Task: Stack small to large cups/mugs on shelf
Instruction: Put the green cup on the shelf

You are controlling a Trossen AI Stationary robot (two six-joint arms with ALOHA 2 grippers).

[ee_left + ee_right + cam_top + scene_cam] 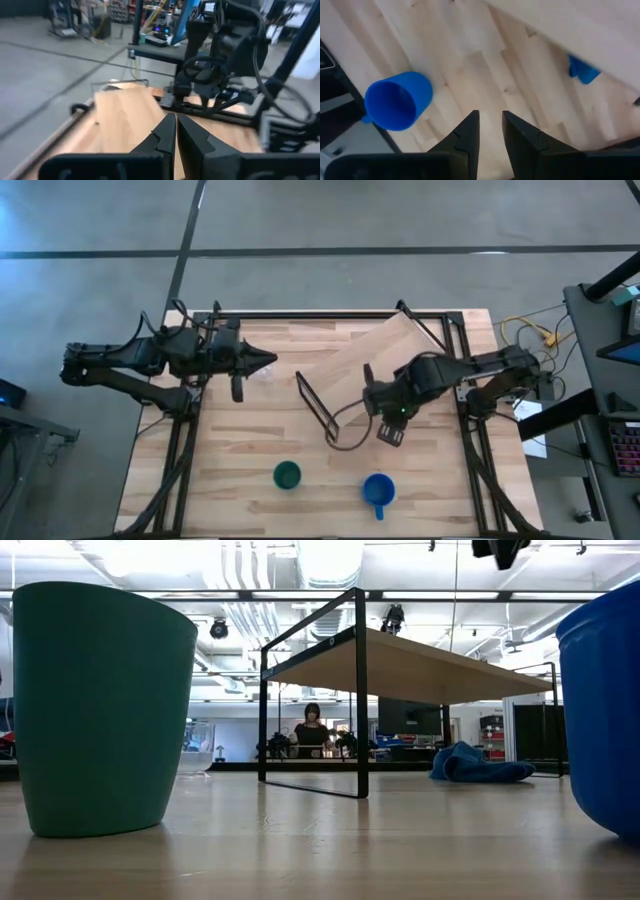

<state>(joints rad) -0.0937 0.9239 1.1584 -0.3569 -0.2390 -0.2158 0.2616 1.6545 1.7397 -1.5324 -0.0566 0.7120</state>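
Observation:
The dark green cup (287, 475) (100, 710) and the blue mug (378, 490) (397, 100) stand upright on the table near its near edge. A faint clear glass cup (264, 376) stands by the left fingertips. The shelf (390, 350) (410, 665), a light plank on black wire legs (318, 405), sits askew at mid-table. My left gripper (268, 360) (176, 130) is shut, pointing toward the shelf and holding nothing. My right gripper (390, 432) (490, 125) hovers over the table by the shelf's near corner, fingers narrowly open, with the mug off to one side.
A crumpled blue cloth (582, 70) (480, 764) lies on the table under the shelf plank. Bare tabletop (230, 460) stretches between the left arm and the green cup. A person (312, 730) sits in the room beyond the far edge.

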